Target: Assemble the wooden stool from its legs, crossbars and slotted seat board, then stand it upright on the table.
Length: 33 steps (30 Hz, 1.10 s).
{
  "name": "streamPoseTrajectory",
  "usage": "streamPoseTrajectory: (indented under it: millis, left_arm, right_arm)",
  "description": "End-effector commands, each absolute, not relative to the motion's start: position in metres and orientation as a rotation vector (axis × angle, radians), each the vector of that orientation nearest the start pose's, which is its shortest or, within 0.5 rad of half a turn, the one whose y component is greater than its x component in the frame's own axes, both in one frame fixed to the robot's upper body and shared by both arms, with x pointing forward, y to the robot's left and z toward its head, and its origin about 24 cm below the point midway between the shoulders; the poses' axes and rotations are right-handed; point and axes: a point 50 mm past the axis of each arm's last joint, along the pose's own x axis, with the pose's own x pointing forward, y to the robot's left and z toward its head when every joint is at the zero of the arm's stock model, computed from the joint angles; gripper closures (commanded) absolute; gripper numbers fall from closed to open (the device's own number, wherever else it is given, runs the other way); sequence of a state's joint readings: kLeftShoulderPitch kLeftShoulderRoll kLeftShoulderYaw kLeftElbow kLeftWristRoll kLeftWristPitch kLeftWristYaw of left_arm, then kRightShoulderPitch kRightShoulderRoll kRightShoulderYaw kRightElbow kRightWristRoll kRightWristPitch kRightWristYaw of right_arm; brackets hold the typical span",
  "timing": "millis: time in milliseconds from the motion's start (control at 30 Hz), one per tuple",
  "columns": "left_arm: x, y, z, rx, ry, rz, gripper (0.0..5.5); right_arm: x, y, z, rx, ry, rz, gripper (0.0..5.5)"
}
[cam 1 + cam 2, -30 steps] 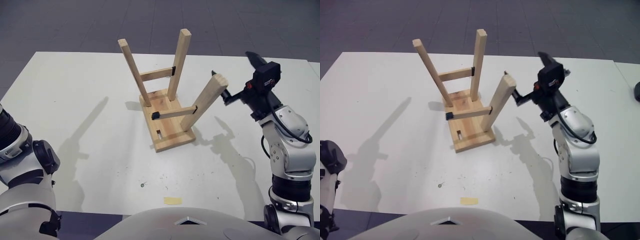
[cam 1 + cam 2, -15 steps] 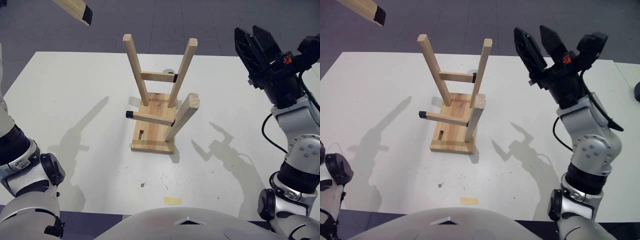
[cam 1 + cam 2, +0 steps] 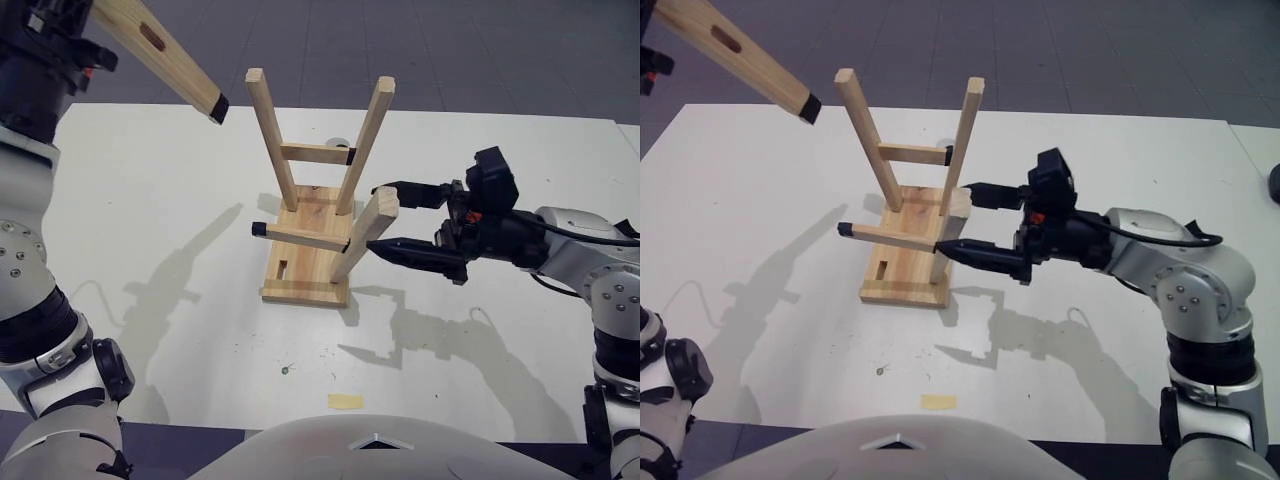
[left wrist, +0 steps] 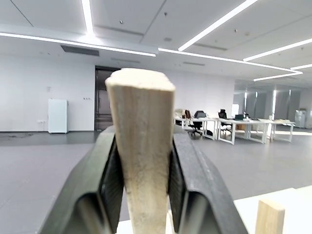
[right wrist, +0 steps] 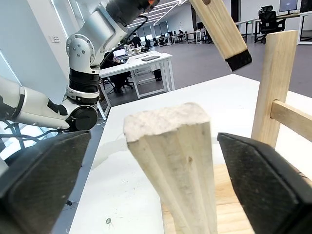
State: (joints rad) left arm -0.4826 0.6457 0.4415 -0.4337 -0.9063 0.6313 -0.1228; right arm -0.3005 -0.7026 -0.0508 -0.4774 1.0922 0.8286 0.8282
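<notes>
The seat board point(image 3: 305, 272) lay flat, two legs point(image 3: 271, 135) upright in it, a third leg point(image 3: 363, 232) leaning. The right gripper point(image 3: 373, 216), spread, straddled that leg's top. Above the board's left, the left gripper point(image 4: 143, 148) pinched a loose leg point(image 3: 165, 55).

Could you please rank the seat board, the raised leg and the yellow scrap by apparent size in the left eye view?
Seat board
Raised leg, cropped and nearer the camera, so unsure
Yellow scrap

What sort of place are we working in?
Probably an open-plan office or lab: rows of desks with chairs, long ceiling strip lights, and a white table on a grey tiled floor.
</notes>
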Motion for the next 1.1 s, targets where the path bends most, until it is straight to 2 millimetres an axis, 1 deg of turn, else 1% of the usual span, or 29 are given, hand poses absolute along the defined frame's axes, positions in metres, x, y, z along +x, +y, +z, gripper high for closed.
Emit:
streamPoseTrajectory:
  millis: [33, 167, 267, 367, 433, 467, 533, 700, 833, 933, 1000, 1100]
  left_arm:
    - [0.256, 0.23, 0.275, -0.109, -0.412, -0.347, 4.47]
    - [0.253, 0.218, 0.277, -0.125, -0.436, -0.404, 4.47]
    - [0.251, 0.213, 0.278, -0.126, -0.439, -0.438, 4.47]
    - [0.251, 0.212, 0.275, -0.129, -0.424, -0.44, 4.47]
    - [0.254, 0.216, 0.271, -0.129, -0.409, -0.399, 4.47]
    - [0.256, 0.217, 0.269, -0.13, -0.398, -0.371, 4.47]
    - [0.258, 0.219, 0.268, -0.125, -0.387, -0.338, 4.47]
    - [0.26, 0.214, 0.266, -0.141, -0.382, -0.33, 4.47]
    - [0.26, 0.204, 0.253, -0.143, -0.336, -0.358, 4.47]
    - [0.259, 0.194, 0.25, -0.165, -0.327, -0.407, 4.47]
    - [0.26, 0.193, 0.247, -0.177, -0.314, -0.411, 4.47]
    - [0.263, 0.196, 0.234, -0.199, -0.249, -0.409, 4.47]
  right_arm:
    - [0.226, -0.143, 0.182, 0.182, 0.1, 1.368, 1.29]
    - [0.23, -0.142, 0.168, 0.164, 0.09, 1.299, 1.89]
    - [0.229, -0.141, 0.161, 0.155, 0.088, 1.273, 2.38]
    - [0.227, -0.14, 0.156, 0.161, 0.084, 1.255, 2.82]
    - [0.227, -0.141, 0.152, 0.176, 0.088, 1.233, 3.14]
    - [0.228, -0.142, 0.15, 0.177, 0.089, 1.217, 3.22]
    - [0.23, -0.145, 0.145, 0.158, 0.088, 1.182, 3.22]
    - [0.233, -0.151, 0.141, 0.111, 0.036, 1.055, 3.29]
    - [0.236, -0.157, 0.137, 0.015, 0.002, 0.917, 3.33]
    - [0.236, -0.158, 0.137, -0.016, -0.028, 0.846, 3.33]
    - [0.235, -0.158, 0.137, -0.027, -0.04, 0.811, 3.33]
    - [0.231, -0.156, 0.134, -0.007, -0.042, 0.79, 3.34]
